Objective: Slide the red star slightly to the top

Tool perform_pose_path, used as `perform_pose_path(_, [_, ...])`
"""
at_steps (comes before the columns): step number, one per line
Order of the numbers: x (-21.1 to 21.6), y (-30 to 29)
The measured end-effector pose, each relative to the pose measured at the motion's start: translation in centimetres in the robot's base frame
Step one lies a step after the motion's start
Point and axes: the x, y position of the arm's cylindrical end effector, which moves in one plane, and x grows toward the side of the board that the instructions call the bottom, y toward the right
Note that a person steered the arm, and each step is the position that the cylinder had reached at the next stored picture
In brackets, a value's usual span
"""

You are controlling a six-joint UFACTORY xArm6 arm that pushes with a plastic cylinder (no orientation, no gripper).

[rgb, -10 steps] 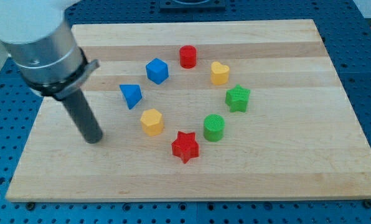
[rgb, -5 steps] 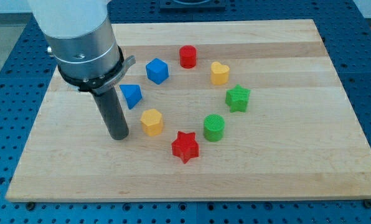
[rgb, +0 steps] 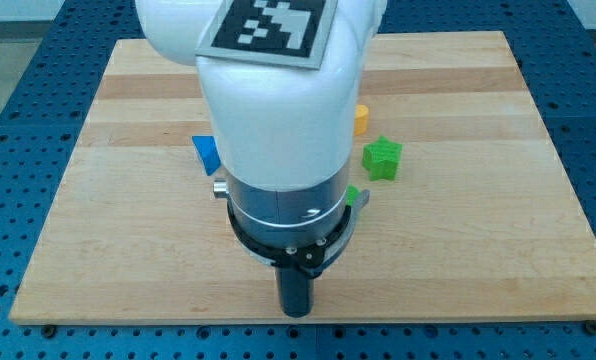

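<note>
Clawless, my tip (rgb: 296, 310) sat near the tabletop's (rgb: 538, 250) bottom edge, nothing grasped. Hidden behind my arm, the red star's position was unseen; an off-centre push could have swung it sideways.

The pale wooden board (rgb: 538, 200) has a smooth, matt face with long grain stripes. The green star-shaped plastic block (rgb: 383, 158) looks matt, with fine ribbed layers. The blue plastic block (rgb: 207, 153) is matt too. The white arm shell (rgb: 278, 110) is smooth, slightly glossy plastic. The dark rod, down to my tip (rgb: 296, 313), looks matt. The blue perforated metal table (rgb: 18, 120) has a dull finish.
</note>
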Motion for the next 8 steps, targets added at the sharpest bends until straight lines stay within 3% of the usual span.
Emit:
perform_pose_path(1, [-4.9, 0.0])
perform_pose_path(5, [-6.4, -0.2])
perform_pose_path(6, [-4.6, -1.5])
perform_pose_path(8, [-4.2, -10.3])
